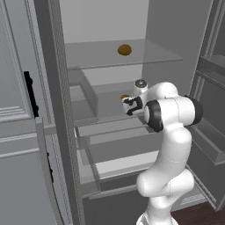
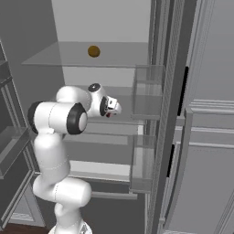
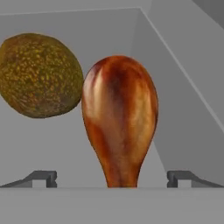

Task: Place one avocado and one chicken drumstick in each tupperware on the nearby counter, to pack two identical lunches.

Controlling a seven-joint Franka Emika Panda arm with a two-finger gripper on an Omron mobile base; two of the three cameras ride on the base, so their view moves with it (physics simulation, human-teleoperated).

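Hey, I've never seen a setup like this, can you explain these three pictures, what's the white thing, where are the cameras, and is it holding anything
The white jointed arm with dark joints is a robot arm, drawn in a computer simulation. It reaches into an open grey fridge with glass shelves.

Two pictures come from cameras on the robot's base, behind it to its left and to its right. The third comes from a camera on the hand, looking along the gripper; the two small dark tips at its bottom are the jaws.

On the shelf in front of the hand lie a reddish-brown teardrop chicken drumstick and, beside it, a round speckled ochre-brown avocado. A second avocado sits on the shelf above.

The jaws stand wide open either side of the drumstick's thin end. Nothing is held.
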